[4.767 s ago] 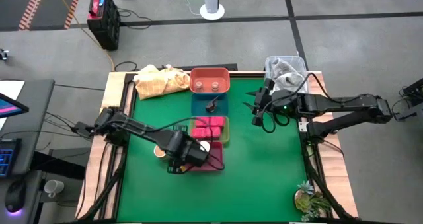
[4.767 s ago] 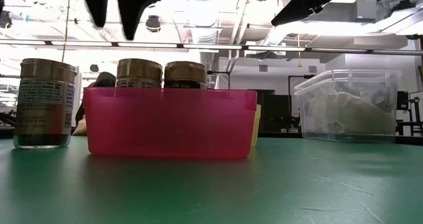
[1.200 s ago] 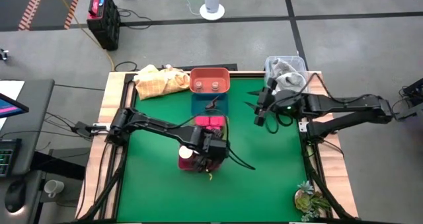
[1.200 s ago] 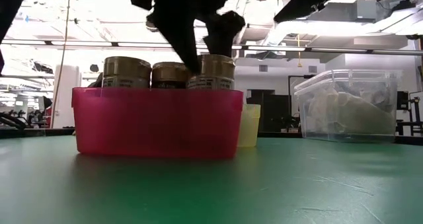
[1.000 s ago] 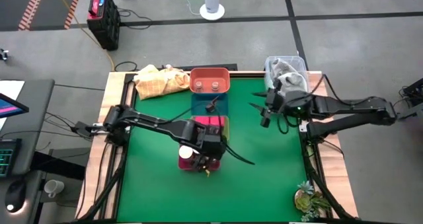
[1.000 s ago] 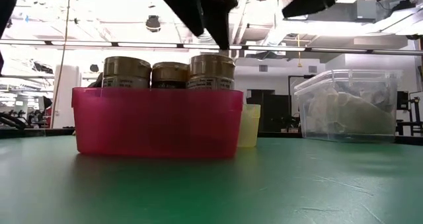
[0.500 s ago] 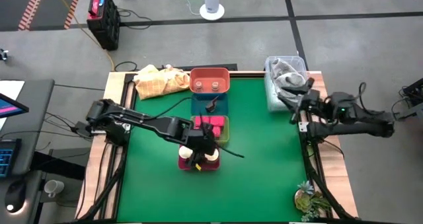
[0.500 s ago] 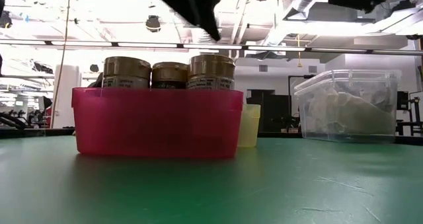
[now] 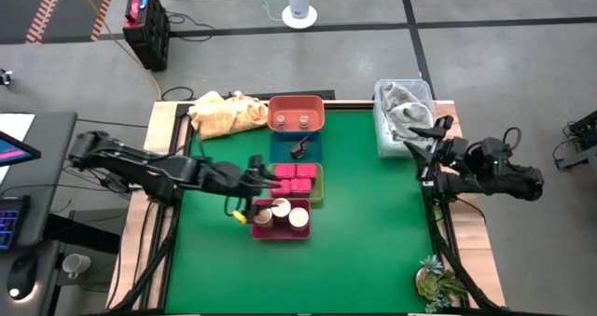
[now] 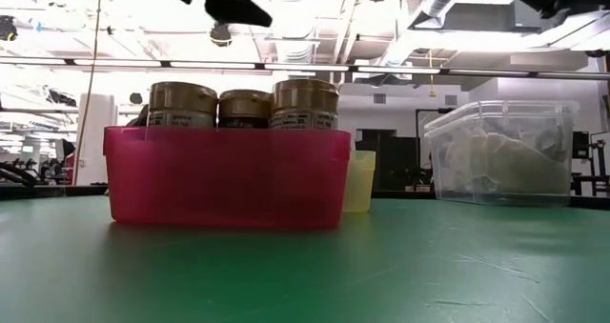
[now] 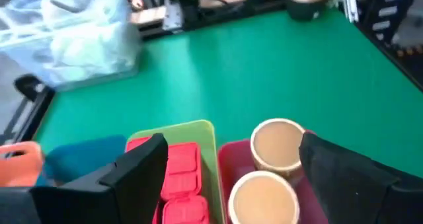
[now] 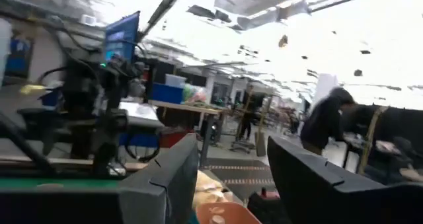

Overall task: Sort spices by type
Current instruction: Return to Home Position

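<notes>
Three tan tubs (image 9: 280, 213) stand in the magenta tray (image 9: 280, 234); the low view shows the tubs (image 10: 305, 102) rising above the tray wall (image 10: 224, 175). Pink blocks (image 9: 294, 176) lie in the yellow-green tray (image 9: 321, 187). A dark brown piece (image 9: 298, 150) sits in the blue tray (image 9: 280, 151), and two grey-brown knobs (image 9: 296, 121) in the red tray (image 9: 296, 103). My left gripper (image 9: 250, 190) hangs open just left of the magenta tray, above table height, and looks past its fingers at the tubs (image 11: 276, 145) and blocks (image 11: 178, 178). My right gripper (image 9: 424, 141) is open at the table's right edge.
A clear open container (image 9: 403, 111) with crumpled stuffing stands at the far right corner, also seen in the low view (image 10: 500, 151). A yellow cloth (image 9: 224, 113) lies at the far left corner. A leafy sprig (image 9: 437, 279) sits at the near right corner. Bare green mat (image 9: 373, 223) lies right of the trays.
My left gripper has risen from over the tubs in the magenta tray; the third tub, which stood left of the tray, is now in it. My right gripper has pulled back from over the mat to the table's right edge.
</notes>
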Tool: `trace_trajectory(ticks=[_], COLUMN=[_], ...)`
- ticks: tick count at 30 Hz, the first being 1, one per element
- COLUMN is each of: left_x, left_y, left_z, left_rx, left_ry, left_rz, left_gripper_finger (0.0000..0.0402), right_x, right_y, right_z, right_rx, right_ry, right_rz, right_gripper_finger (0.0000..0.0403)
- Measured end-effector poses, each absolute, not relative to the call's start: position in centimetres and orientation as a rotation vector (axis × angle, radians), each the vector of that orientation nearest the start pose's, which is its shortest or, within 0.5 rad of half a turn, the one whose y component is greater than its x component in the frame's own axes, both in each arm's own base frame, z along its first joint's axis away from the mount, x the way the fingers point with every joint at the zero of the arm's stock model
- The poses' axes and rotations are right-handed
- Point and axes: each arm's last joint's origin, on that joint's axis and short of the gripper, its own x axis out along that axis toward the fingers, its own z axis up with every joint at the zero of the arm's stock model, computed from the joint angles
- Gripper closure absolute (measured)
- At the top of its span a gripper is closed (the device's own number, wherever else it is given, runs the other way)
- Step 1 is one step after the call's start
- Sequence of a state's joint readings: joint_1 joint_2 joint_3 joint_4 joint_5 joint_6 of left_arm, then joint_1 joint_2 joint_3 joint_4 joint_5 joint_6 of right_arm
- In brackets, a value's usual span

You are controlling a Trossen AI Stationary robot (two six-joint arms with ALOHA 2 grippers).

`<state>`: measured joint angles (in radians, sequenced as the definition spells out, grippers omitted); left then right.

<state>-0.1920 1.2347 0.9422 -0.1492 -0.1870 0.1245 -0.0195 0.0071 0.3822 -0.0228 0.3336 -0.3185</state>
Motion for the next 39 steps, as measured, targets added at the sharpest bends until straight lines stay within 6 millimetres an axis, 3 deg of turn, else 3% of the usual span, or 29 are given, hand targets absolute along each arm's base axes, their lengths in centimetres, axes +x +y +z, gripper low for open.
trace_trajectory(ticks=[10, 17, 26, 39], left_x=[20.2, 16.9, 15.1, 14.1], left_y=[-3.3, -2.4, -1.6, -1.2], left_z=[25.2, 21.9, 18.2, 15.6], left_rx=[0.112, 0.048, 0.021, 0.032], left_ry=[0.359, 0.261, 0.218, 0.276], left_rz=[0.083, 0.185, 0.322, 0.387], left_gripper_finger=[0.0077, 0.0077, 0.0077, 0.0077], right_x=[6.6, 6.7, 6.8, 7.0], right_y=[-1.0, -1.0, -1.0, -1.0], right_z=[26.7, 26.4, 26.1, 24.7], right_rx=[-0.267, 0.056, 0.139, 0.017], right_ry=[-0.274, -0.298, -0.278, -0.106], right_rz=[-0.356, -0.305, -0.294, -0.312], right_gripper_finger=[0.0190, 0.0190, 0.0190, 0.0190])
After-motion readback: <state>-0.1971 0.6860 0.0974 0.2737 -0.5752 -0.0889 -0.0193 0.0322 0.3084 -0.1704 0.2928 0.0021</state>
